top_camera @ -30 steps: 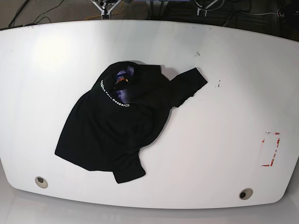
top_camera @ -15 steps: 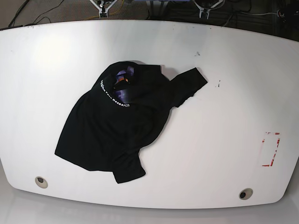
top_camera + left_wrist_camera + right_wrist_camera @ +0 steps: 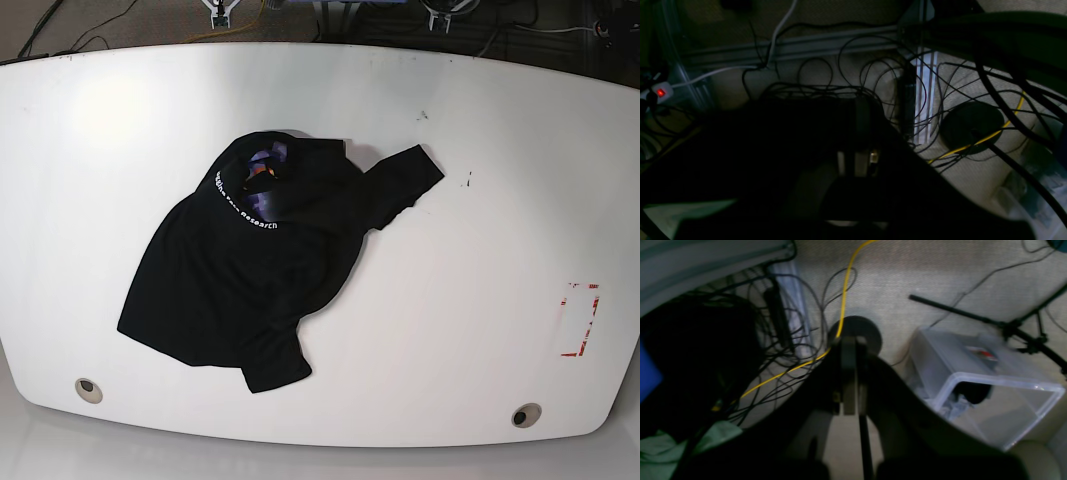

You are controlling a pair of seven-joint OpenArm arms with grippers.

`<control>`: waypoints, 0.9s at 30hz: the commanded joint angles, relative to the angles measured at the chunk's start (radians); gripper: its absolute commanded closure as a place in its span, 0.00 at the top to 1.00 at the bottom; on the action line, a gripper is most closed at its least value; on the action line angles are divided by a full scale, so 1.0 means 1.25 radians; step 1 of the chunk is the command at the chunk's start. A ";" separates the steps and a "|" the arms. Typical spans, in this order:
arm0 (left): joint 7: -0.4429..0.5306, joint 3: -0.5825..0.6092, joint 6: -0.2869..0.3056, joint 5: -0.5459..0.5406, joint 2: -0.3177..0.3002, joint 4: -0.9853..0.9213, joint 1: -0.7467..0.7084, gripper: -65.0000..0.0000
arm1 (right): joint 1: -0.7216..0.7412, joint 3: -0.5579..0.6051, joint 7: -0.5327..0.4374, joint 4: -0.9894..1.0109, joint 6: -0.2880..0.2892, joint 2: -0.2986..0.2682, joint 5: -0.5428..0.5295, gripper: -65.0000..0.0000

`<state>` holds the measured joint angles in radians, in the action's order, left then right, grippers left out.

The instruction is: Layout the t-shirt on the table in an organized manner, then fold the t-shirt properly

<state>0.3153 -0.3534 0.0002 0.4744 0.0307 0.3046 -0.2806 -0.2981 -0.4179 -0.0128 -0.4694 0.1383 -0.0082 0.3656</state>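
The black t-shirt (image 3: 240, 290) lies crumpled on the white table (image 3: 480, 300), left of centre. Its collar band with white lettering (image 3: 245, 215) and purple neck patch (image 3: 265, 155) face up, and one sleeve (image 3: 405, 180) reaches right. Both grippers sit beyond the table's far edge, well away from the shirt. Only the tips of my left gripper (image 3: 440, 14) and right gripper (image 3: 218, 12) show in the base view. The wrist views look down at the floor, where the left gripper (image 3: 863, 106) and right gripper (image 3: 848, 343) are shut with nothing between the fingers.
A red rectangular outline mark (image 3: 580, 320) lies near the table's right edge. Two round metal inserts (image 3: 88, 389) (image 3: 525, 415) sit near the front edge. Behind the table the floor holds tangled cables (image 3: 846, 86) and a clear plastic bin (image 3: 990, 383).
In the base view both grippers have drawn back over the table's far edge, so less of each shows. The t-shirt has not moved.
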 commanded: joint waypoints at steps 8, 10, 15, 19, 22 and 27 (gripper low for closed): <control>0.007 -0.001 -0.004 -0.001 0.003 0.087 -0.056 0.20 | -0.036 0.000 -0.074 -0.003 -0.036 0.001 -0.001 0.15; 0.007 -0.001 -0.004 -0.012 0.003 0.106 -0.068 0.32 | -0.051 0.000 -0.095 -0.020 -0.047 0.001 -0.001 0.21; 0.007 0.001 -0.002 -0.086 0.003 0.171 -0.104 0.49 | -0.107 0.000 -0.106 -0.120 -0.055 0.016 -0.001 0.33; 0.007 0.002 -0.001 -0.110 0.002 0.207 -0.130 0.50 | -0.154 0.000 -0.106 -0.209 -0.054 0.028 -0.001 0.36; 0.007 0.003 -0.001 -0.114 0.002 0.244 -0.154 0.50 | -0.193 0.000 -0.106 -0.278 -0.051 0.043 -0.001 0.37; 0.007 0.003 0.000 -0.115 0.004 0.311 -0.195 0.50 | -0.246 0.000 -0.106 -0.366 -0.045 0.061 -0.001 0.37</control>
<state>0.3073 -0.3504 0.0006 0.3355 0.0376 0.6510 -0.4908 -0.5564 -0.4171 -0.1360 -0.8700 0.0784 0.0605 0.3649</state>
